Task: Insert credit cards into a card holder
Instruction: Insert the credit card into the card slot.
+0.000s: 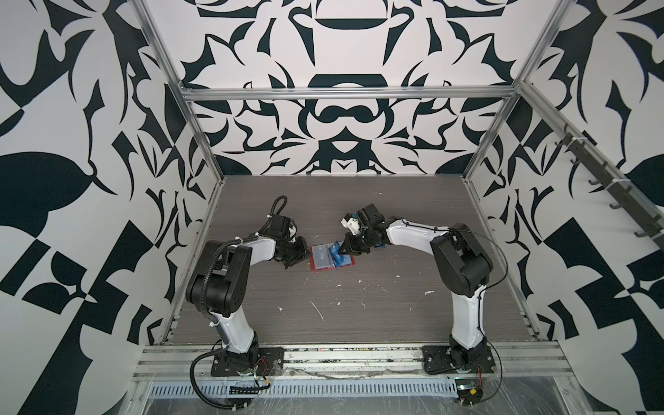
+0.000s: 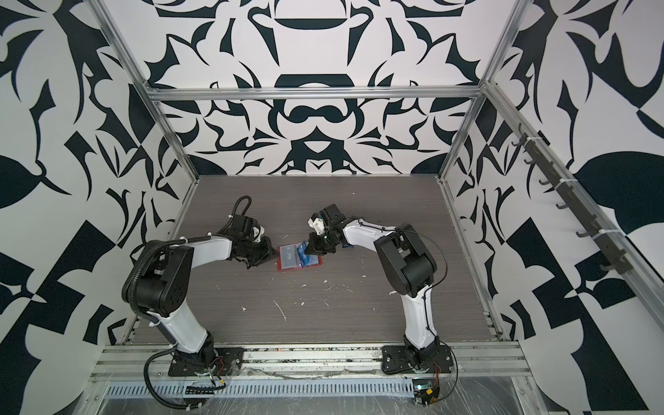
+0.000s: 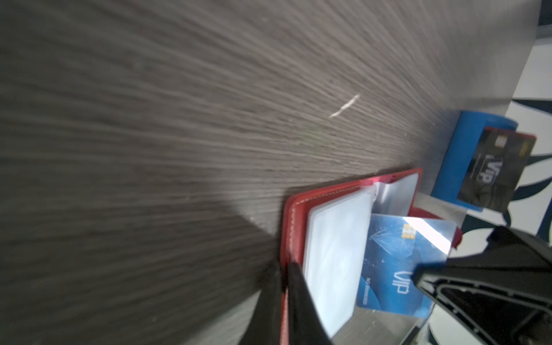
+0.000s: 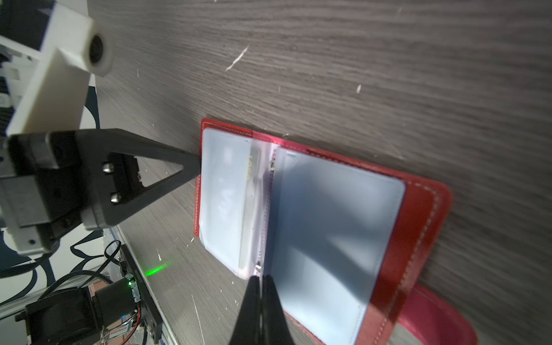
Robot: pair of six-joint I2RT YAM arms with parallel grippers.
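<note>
The red card holder [image 1: 347, 264] [image 2: 313, 264] lies open on the dark wood-grain table, clear sleeves [image 4: 227, 194] facing up. My left gripper [image 1: 304, 257] [image 3: 283, 271] is closing on the edge of its left cover [image 3: 294, 209]; one left fingertip [image 4: 191, 167] meets that edge. A blue credit card [image 1: 335, 248] [image 2: 303, 248] [image 3: 394, 263] marked VIP leans over the holder's right half, one edge at the spine. My right gripper [image 1: 341, 253] [image 4: 262, 277] is shut on that card near the spine. A pale card [image 4: 249, 179] shows through a left sleeve.
A small blue plastic stand [image 3: 460, 155] [image 1: 379, 245] sits just beyond the holder, partly behind my right wrist, holding a dark VIP card [image 3: 490, 170] with a red card behind it. White scraps [image 1: 318, 310] dot the table. Metal frame posts and patterned walls enclose it.
</note>
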